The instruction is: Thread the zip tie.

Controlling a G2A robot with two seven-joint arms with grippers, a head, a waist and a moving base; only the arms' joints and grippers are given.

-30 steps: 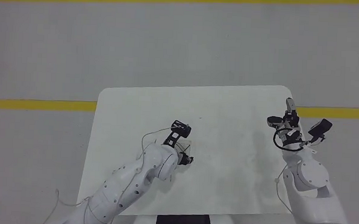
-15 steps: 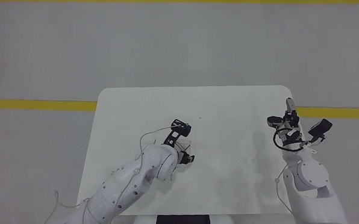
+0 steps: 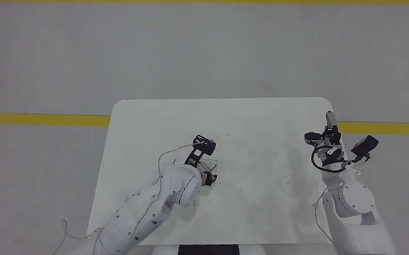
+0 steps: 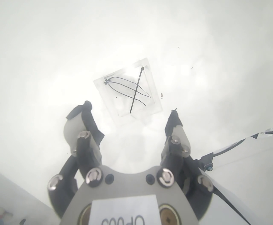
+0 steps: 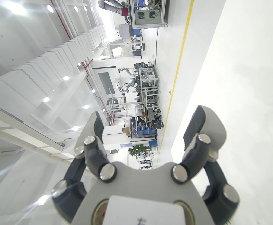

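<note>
Four black zip ties (image 4: 136, 89) lie crossed inside a small clear square tray (image 4: 149, 70) on the white table (image 3: 259, 123). My left gripper (image 4: 130, 110) hovers just short of the tray's near corner, open and holding nothing. In the top view the left gripper (image 3: 211, 176) sits over the table's left-middle area, where the tray shows just beside the wrist. My right gripper (image 3: 320, 129) is held at the table's right edge. In its own wrist view the right gripper (image 5: 148, 113) stands open and empty, pointing out past the table (image 5: 245, 64) toward the room.
Small dark specks (image 4: 192, 68) dot the table beyond the tray. A yellow floor line (image 3: 47, 118) runs past both sides of the table. A white cable (image 3: 172, 153) loops off the left wrist.
The left wrist and gripper have shifted slightly to the left and away from the robot. The right arm has kept still.
</note>
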